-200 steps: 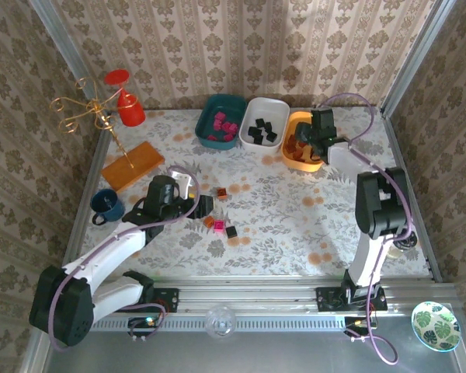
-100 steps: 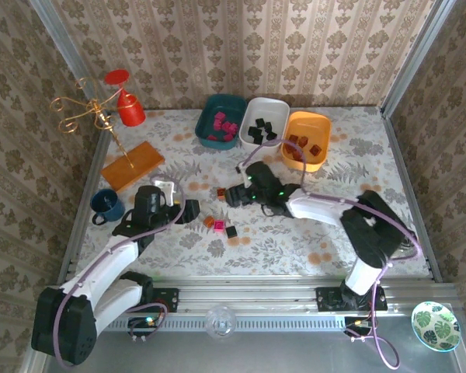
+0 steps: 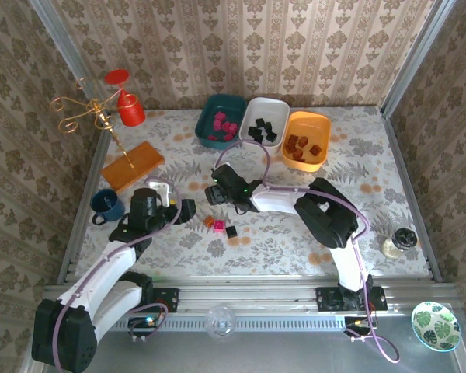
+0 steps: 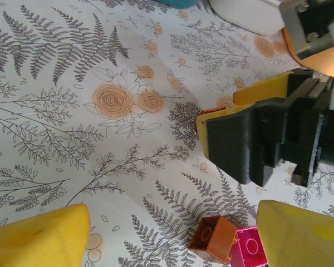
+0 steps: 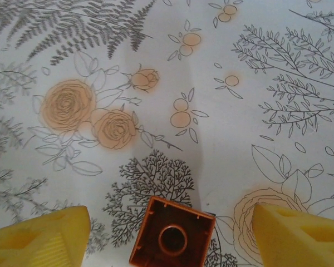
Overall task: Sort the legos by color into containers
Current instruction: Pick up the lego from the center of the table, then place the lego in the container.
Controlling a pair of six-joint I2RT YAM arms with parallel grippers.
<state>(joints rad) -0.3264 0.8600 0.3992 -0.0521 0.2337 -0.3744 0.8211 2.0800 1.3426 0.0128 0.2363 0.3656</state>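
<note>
My right hand [image 3: 217, 194] hangs wide open over the orange-brown lego [image 5: 172, 240] on the tabletop [image 5: 256, 111]. The brick lies centred between its fingers, so I judge a straight descent suffices.

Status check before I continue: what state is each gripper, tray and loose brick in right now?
Left gripper: open, empty.
Right gripper: open, straddling an orange brick, not gripping.
Teal tray: holds pink bricks.
White tray: holds black bricks.
Orange tray: holds orange bricks.
Loose orange brick, pink brick, black brick: on the table, unsorted.
</note>
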